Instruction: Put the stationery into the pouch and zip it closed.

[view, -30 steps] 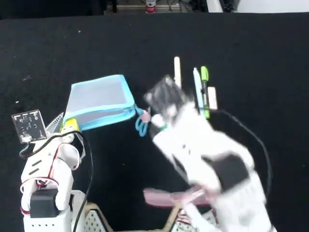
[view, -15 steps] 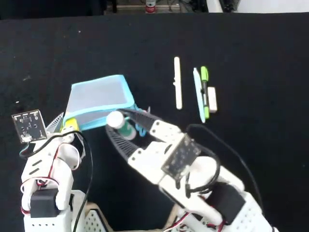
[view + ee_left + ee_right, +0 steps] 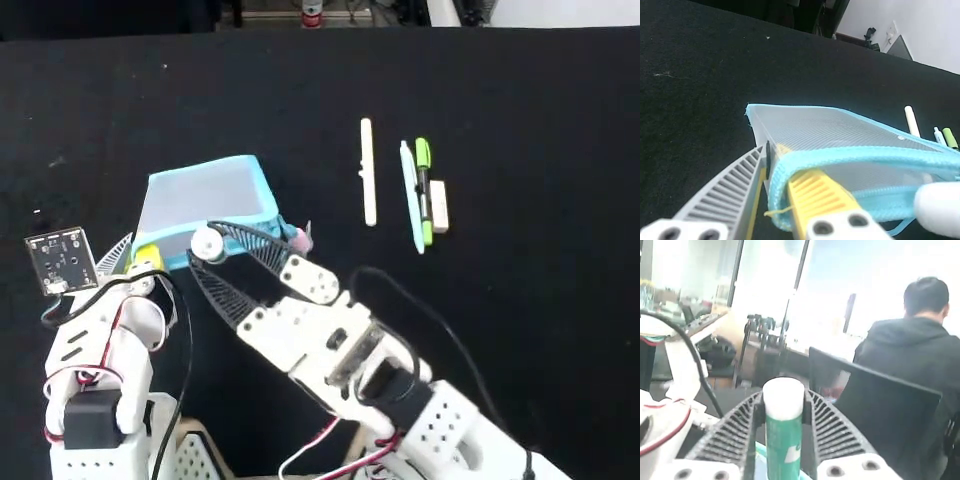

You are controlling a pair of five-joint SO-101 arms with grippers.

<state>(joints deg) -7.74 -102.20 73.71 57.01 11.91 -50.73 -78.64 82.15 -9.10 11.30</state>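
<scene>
The mesh pouch (image 3: 205, 200) with light blue trim lies at the left of the table. My left gripper (image 3: 140, 258) is shut on the pouch's near left edge; its grey and yellow fingers (image 3: 812, 192) clamp the blue rim of the pouch (image 3: 840, 135). My right gripper (image 3: 205, 250) is shut on a glue stick (image 3: 207, 241) with a white cap and holds it at the pouch's mouth. The glue stick (image 3: 784, 430) stands green-bodied between the black ribbed fingers (image 3: 727, 435). The white cap (image 3: 940, 207) sits next to the rim.
On the right of the table lie a white stick (image 3: 368, 172), a light blue pen (image 3: 410, 198), a green highlighter (image 3: 424, 185) and a white eraser (image 3: 438, 206). A small circuit board (image 3: 60, 258) sits beside the left arm. The pouch's zipper pull (image 3: 298, 240) lies by the right arm.
My right arm has swung left from near the pens, carrying the glue stick to the pouch's mouth. The left arm and pouch have stayed still.
</scene>
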